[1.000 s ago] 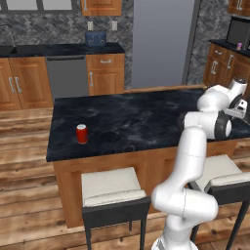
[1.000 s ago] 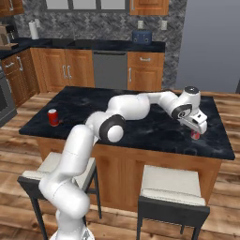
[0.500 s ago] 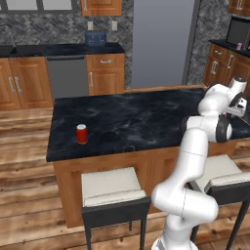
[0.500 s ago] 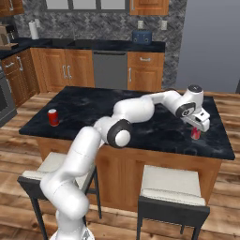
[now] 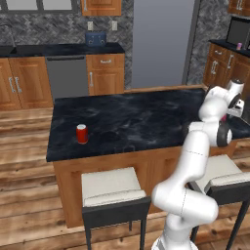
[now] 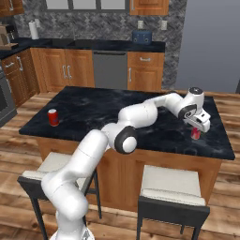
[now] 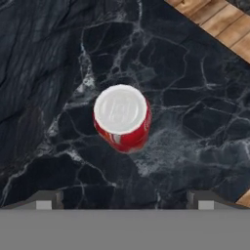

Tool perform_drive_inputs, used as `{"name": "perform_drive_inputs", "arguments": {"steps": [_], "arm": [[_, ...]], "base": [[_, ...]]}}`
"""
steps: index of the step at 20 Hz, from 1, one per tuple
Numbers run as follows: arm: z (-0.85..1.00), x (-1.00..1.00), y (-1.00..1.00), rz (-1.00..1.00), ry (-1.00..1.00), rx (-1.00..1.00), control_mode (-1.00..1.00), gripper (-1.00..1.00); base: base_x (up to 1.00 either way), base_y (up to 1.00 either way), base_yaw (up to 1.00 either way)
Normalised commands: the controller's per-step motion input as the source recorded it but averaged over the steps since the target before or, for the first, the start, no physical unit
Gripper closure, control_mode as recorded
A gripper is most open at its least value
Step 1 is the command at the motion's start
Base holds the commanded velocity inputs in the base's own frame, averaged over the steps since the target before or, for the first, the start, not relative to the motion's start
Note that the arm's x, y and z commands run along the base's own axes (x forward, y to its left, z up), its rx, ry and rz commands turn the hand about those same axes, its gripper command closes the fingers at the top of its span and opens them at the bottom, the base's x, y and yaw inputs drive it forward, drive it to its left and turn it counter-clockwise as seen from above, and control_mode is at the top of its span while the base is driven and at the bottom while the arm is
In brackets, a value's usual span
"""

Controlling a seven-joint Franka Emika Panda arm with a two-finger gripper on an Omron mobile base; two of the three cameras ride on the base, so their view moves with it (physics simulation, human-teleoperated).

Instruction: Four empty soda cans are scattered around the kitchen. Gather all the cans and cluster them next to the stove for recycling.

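Pincer [image 6: 199, 125] shifted slightly rightward since earlier frame, now over red can [image 7: 122, 117]; jaws apart, nothing held. Can upright on worktop [image 6: 140, 117] directly below pincer. Second can [image 5: 81, 133] far off at opposite end. No can gathered yet.

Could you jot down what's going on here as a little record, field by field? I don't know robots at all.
setting: kitchen island with black marbled top
arm: reaches over the island's far right end
gripper: open, above a can, not touching it
can under gripper: red, silver top, upright
other can: red, upright, near the island's left edge
stools: two, at the near side
held: nothing
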Motion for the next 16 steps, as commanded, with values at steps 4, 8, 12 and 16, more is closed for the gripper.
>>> {"name": "perform_drive_inputs", "arguments": {"steps": [4,8,12,16], "arm": [[-0.13,0.19,-0.15,0.0,0.0,0.0,-1.0,-1.0],[-0.09,0.18,-0.14,0.0,0.0,0.0,-1.0,-1.0],[-0.06,0.2,-0.09,0.0,0.0,0.0,-1.0,-1.0],[-0.01,0.2,-0.03,0.0,0.0,0.0,-1.0,-1.0]], "base": [[0.0,0.0,0.0],[0.0,0.0,0.0],[0.0,0.0,0.0],[0.0,0.0,0.0]]}}
